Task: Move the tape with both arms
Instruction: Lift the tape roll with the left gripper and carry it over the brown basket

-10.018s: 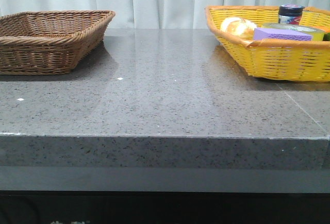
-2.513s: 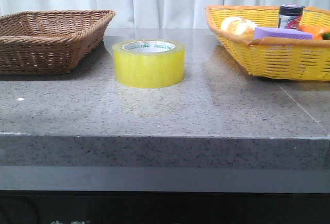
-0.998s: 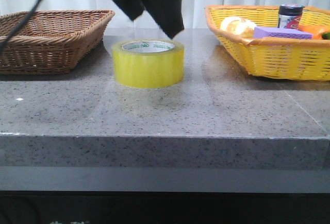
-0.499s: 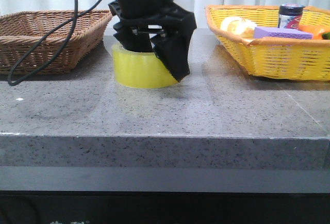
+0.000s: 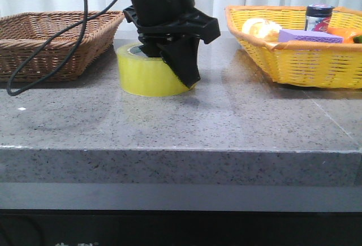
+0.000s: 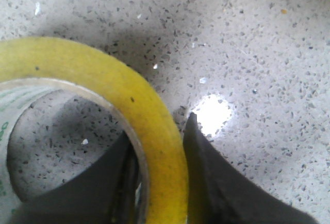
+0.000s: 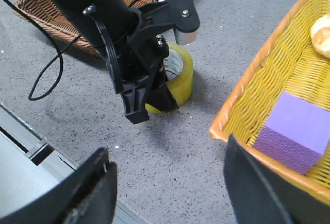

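The roll of yellow-green tape [image 5: 148, 76] stands flat on the speckled grey stone countertop [image 5: 186, 121], just beside the brown wicker basket [image 5: 54, 42] and well apart from the yellow woven basket [image 5: 294, 45]. The left gripper [image 5: 169, 68] comes down on the tape from above, one finger inside the core and the other outside. In the left wrist view the two dark fingers [image 6: 206, 183] straddle the roll's wall on its side facing the yellow basket, both pressed against it, so the hand is narrowed onto the tape. Its black cable [image 5: 51, 48] loops across the brown basket's front. The right gripper [image 7: 165, 188] hovers high above the countertop with its fingers spread wide, holding nothing. Inside the yellow basket lie a purple sponge block [image 5: 310, 35], a bread roll [image 5: 260, 29] and a dark-lidded jar [image 5: 318, 17].
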Robot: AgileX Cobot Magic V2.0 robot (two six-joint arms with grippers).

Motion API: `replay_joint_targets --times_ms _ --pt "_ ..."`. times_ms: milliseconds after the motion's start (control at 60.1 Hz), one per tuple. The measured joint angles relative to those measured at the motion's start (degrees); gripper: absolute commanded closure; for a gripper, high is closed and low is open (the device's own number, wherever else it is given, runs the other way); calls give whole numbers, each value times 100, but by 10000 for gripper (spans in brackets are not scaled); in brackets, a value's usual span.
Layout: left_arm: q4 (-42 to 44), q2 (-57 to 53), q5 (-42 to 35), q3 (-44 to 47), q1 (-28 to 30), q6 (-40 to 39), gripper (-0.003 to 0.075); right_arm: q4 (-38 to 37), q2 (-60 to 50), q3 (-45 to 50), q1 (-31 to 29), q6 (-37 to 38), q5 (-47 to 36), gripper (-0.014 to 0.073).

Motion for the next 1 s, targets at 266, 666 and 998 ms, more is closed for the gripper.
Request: replay_joint_targets --times_ms 266,666,998 --pt "7 25 191 -215 0 0 682 0 0 0 0 0 0 118" --pt "209 33 1060 -1888 117 0 682 0 0 0 0 0 0 118" --pt "340 33 1498 -2441 1076 -21 682 0 0 9 0 0 0 118"
